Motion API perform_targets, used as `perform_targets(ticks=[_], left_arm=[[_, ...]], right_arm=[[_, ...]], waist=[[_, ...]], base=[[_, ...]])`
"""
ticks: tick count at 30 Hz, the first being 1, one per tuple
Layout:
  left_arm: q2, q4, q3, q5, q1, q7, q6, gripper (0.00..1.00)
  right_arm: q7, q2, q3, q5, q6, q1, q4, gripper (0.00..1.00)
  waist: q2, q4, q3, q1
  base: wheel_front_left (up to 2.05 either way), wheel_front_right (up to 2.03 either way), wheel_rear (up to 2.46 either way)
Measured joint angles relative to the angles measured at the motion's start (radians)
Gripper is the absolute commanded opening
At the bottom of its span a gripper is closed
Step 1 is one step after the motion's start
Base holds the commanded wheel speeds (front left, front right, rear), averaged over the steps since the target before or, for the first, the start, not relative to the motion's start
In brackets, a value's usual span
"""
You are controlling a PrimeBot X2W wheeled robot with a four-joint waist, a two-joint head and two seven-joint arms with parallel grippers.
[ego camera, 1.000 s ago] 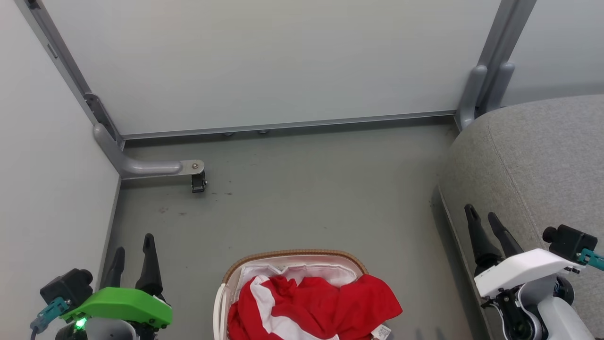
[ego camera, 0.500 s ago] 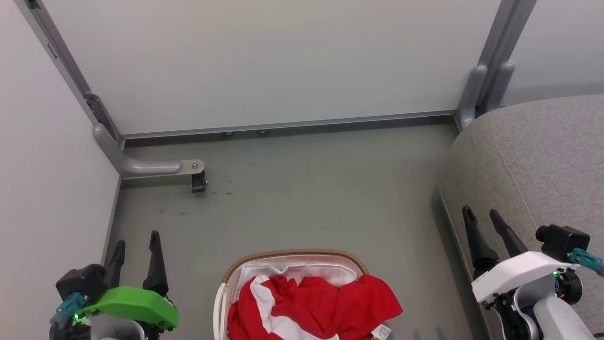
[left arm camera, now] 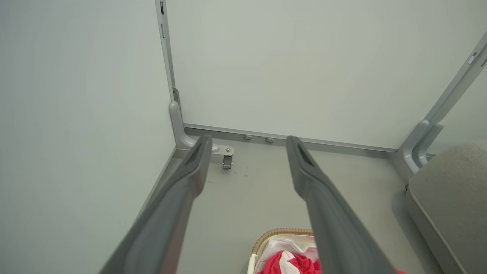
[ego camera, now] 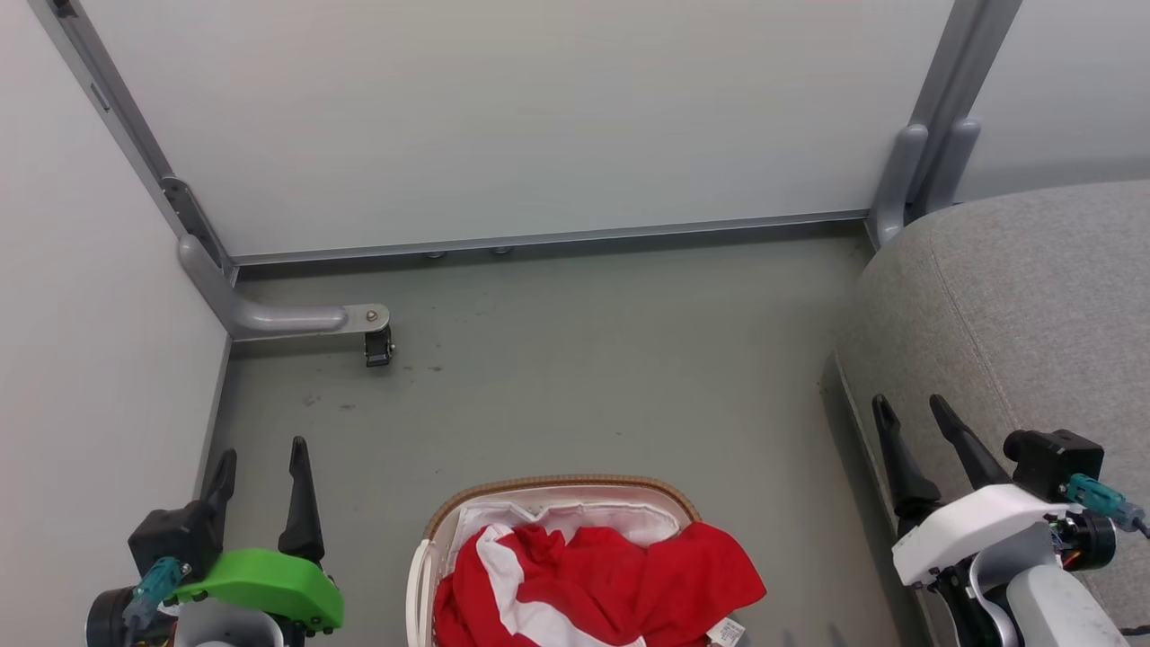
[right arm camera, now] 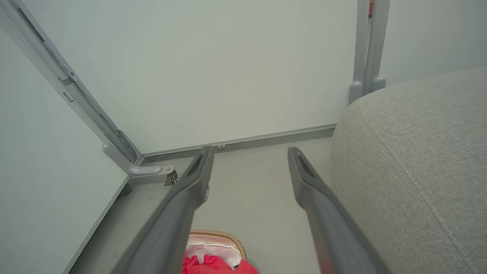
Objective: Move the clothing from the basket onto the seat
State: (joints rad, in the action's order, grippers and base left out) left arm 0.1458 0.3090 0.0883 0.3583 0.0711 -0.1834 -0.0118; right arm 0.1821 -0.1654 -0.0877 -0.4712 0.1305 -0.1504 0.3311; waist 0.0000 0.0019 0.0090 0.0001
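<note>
clothing: red-and-white heap [ego camera: 593, 584] sits in the basket [ego camera: 557, 485] at 6 o'clock in the head view, spilling over the rim around 4 o'clock
left gripper: [ego camera: 262, 449] fingers spread wide, nothing between them; the clothing is off at its 4 o'clock, well apart
right gripper: [ego camera: 907, 402] also spread and empty, in the air, overlapping the edge of the seat [ego camera: 1033, 296] in the head view; the clothing is at its 8 o'clock
seat: big grey cushion at 3 o'clock
labels: small white tag [ego camera: 726, 632] at the heap's 5 o'clock; probably printed, but way too small to read
vs a second ago: both wrists have rolled a bit and the left fingertips sit slightly higher; basket and clothing haven't budged
</note>
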Motion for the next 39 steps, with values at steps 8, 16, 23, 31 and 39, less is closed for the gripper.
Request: perform_targets(ticks=[8,16,23,31,39], left_arm=[[-0.009,-0.007,-0.014,-0.058,-0.018,-0.016,0.002,1.0],[-0.021,-0.009,-0.026,-0.131,-0.027,-0.034,-0.007,1.0],[-0.043,-0.004,-0.023,-0.179,-0.029,-0.047,-0.034,1.0],[-0.069,0.024,0.008,-0.249,0.034,-0.062,-0.06,1.0],[-0.08,0.14,0.072,-0.301,0.127,-0.075,-0.099,1.0]], right_arm=[[0.018,-0.002,-0.001,0.07,0.0,0.003,0.005,1.0],[0.032,-0.004,0.001,0.133,0.0,0.014,0.014,1.0],[0.048,-0.006,-0.002,0.178,0.0,0.016,0.011,1.0],[0.063,-0.003,-0.017,0.237,0.0,-0.04,-0.018,1.0],[0.076,0.002,-0.028,0.297,0.0,-0.113,-0.032,1.0]], waist=[[0.0,0.001,-0.003,0.0],[0.0,-0.001,0.003,0.0],[0.0,-0.006,0.032,0.0],[0.0,-0.027,0.126,0.0],[0.0,-0.065,0.248,0.0]], base=[[0.0,0.0,0.0],[0.0,0.0,0.0],[0.0,0.0,0.0],[0.0,0.0,0.0],[0.0,0.0,0.0]])
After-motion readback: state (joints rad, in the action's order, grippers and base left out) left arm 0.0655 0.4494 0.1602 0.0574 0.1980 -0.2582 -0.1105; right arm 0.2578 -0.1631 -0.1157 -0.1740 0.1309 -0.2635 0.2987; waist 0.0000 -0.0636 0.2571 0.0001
